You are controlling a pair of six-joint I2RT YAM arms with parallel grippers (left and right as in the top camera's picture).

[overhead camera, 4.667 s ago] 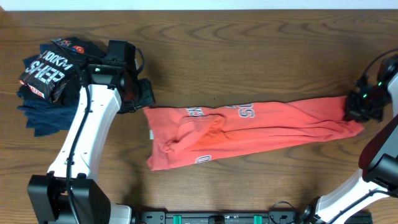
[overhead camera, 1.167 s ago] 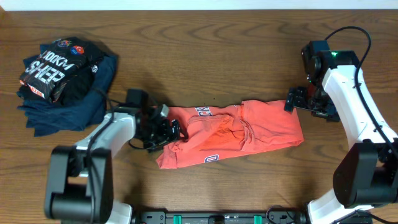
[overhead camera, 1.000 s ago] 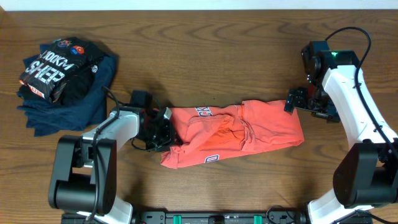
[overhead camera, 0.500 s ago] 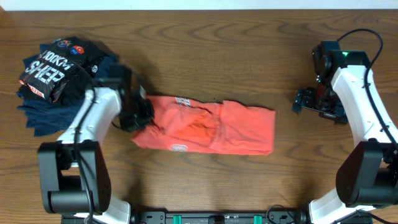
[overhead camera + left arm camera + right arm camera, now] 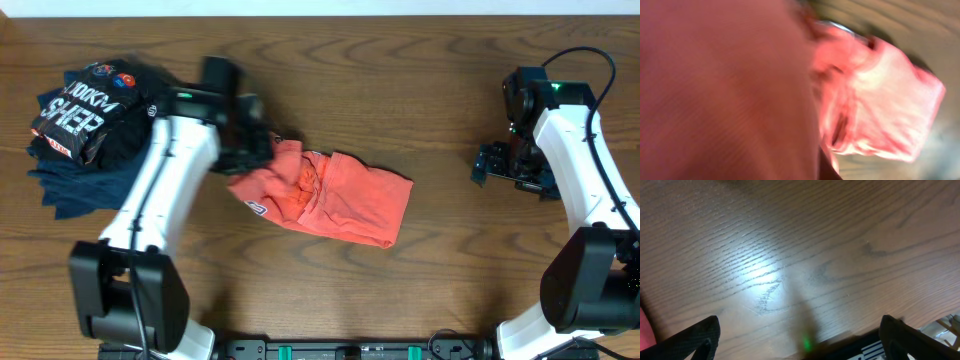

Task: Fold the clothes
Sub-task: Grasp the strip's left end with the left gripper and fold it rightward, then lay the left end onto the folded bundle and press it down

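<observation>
Crumpled coral-red cotton T-shirt (image 5: 335, 195) left of centre on brown wooden table (image 5: 400, 80), left gripper (image 5: 262, 150) clamped on its upper-left edge, right gripper (image 5: 487, 165) spread wide, empty, well apart to the right.

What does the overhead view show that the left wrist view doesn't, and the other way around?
Only overhead: the black shirt on the navy pile, and the right gripper apart from the T-shirt. Only left wrist: a blurred close-up of red cloth filling the left of the frame. Both: the T-shirt bunched on the wooden table.
</observation>
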